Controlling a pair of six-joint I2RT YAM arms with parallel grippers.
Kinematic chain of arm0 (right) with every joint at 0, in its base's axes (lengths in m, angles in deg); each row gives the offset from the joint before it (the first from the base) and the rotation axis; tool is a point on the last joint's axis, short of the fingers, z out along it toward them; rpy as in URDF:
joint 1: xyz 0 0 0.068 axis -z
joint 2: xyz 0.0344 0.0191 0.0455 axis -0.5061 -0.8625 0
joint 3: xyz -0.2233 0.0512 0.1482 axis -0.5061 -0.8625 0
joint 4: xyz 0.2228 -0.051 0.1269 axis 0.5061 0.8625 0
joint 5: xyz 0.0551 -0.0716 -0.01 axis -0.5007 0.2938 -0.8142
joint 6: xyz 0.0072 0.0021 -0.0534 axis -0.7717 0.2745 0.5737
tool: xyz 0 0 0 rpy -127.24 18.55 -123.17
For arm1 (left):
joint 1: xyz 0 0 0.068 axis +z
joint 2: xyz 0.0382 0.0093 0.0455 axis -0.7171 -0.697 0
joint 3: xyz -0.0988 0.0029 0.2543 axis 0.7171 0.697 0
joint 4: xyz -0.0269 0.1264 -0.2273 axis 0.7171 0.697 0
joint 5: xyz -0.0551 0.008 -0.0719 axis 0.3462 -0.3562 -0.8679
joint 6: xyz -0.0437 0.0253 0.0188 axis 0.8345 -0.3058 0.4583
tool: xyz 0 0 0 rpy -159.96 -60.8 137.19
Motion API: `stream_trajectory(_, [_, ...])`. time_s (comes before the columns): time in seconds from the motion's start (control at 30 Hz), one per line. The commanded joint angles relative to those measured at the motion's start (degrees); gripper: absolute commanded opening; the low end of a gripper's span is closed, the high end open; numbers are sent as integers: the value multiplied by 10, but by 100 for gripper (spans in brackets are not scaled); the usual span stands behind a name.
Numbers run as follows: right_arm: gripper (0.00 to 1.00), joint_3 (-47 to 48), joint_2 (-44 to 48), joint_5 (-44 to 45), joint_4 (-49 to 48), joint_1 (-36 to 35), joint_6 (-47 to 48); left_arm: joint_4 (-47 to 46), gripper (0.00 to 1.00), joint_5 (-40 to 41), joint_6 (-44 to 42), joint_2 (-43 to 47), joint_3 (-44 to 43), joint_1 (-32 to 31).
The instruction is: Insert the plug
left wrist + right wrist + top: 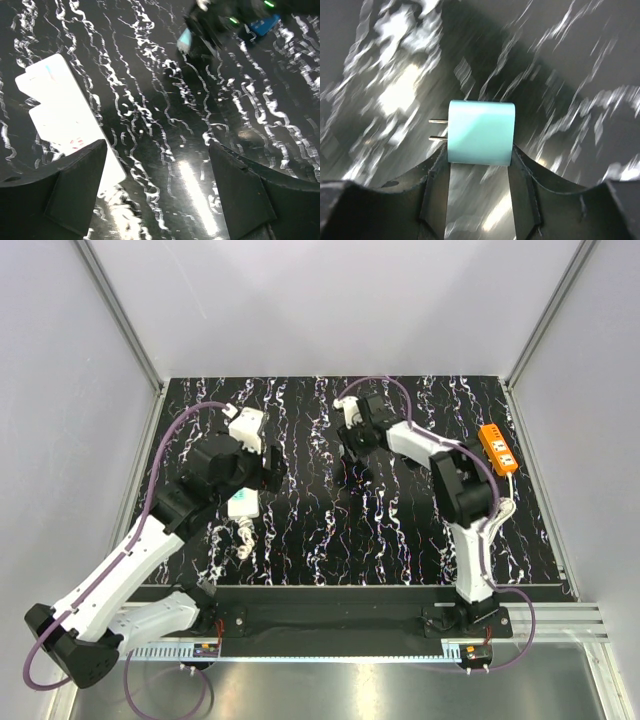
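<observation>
My right gripper (479, 156) is shut on a teal plug (480, 132) and holds it above the black marbled table (400, 530); its two metal prongs (437, 129) point to the left in the right wrist view. In the top view this gripper (350, 455) is at the back middle. The plug also shows small in the left wrist view (184, 41). My left gripper (157, 192) is open and empty, high over the table, with a white socket block (65, 115) beside its left finger. The block lies at the left of the table (243, 503).
An orange power strip (498, 448) lies along the right edge of the table. A white cable (243, 536) curls in front of the white block. Grey walls enclose the table on three sides.
</observation>
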Motion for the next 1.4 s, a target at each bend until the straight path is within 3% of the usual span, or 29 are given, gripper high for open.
stream_trajectory(0.0, [0,-116,168,-83,-49,-24,-26,-23,85,-24,55,17,-22,18])
stream_trajectory(0.1, [0,-236,325,-154,-113,-43,-56,-5,83,-109,105,19,-40,51])
stream_trajectory(0.23, [0,-379,462,-204,-188,-85,-86,15,79,-256,153,-5,-59,86])
stream_trajectory(0.4, [0,-447,586,-219,-231,-135,-73,18,75,-366,187,-51,-76,93])
stream_trajectory(0.6, [0,-470,648,-218,-215,-153,-71,-3,73,-437,226,-70,-80,93])
stream_trajectory(0.77, [0,-478,660,-214,-215,-168,-72,-97,69,-527,301,-85,-35,91])
stream_trajectory(1.1, [0,-475,653,-190,-202,-187,-59,-114,63,-520,296,-143,-16,45])
stream_trajectory(1.13, [0,-474,653,-188,-200,-187,-59,-115,60,-519,295,-148,-17,43])
stream_trajectory(1.2, [0,-475,656,-179,-200,-189,-55,-114,42,-521,288,-159,-18,41])
stream_trajectory(1.23, [0,-477,658,-175,-200,-190,-53,-114,29,-522,285,-162,-18,41])
stream_trajectory(1.27, [0,-477,659,-164,-199,-190,-53,-114,8,-522,278,-163,-18,41])
stream_trajectory(1.3, [3,-477,661,-157,-196,-190,-53,-114,0,-521,274,-163,-17,40])
stream_trajectory(1.37, [12,-478,665,-145,-197,-190,-64,-119,0,-524,261,-162,-14,40])
